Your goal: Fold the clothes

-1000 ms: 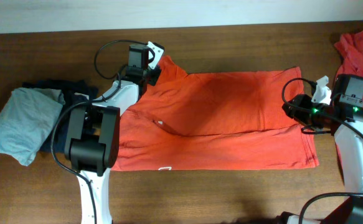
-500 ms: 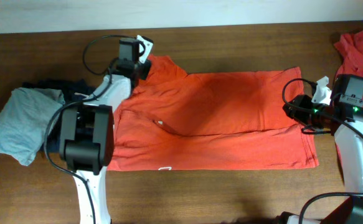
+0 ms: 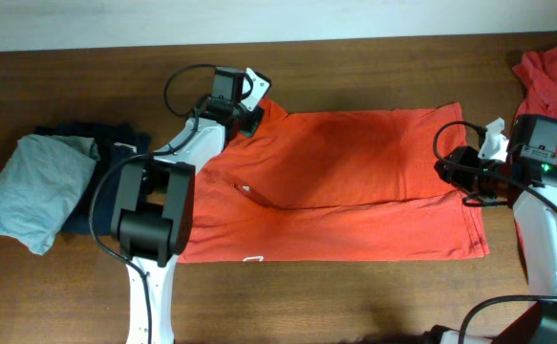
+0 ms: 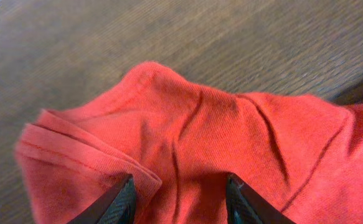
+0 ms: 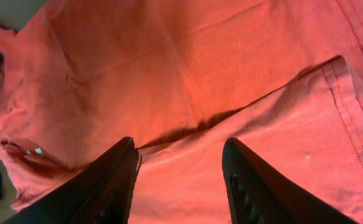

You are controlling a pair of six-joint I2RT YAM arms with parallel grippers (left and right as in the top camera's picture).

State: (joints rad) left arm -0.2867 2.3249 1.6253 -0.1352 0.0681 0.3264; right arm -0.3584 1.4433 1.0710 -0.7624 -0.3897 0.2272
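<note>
Wood table (image 4: 169,37) | left gripper (image 4: 180,185) part-open astride T-shirt (image 4: 200,118) sleeve | right gripper (image 5: 180,152) part-open

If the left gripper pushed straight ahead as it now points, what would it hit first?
Most likely the rumpled orange-red cotton T-shirt right ahead of its jaws; depth is unclear.

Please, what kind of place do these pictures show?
Probably a robot test bench for folding laundry. A left arm and a right arm stand at a wooden table, a red T-shirt lies spread between them, and folded clothes are piled at the left edge.
</note>
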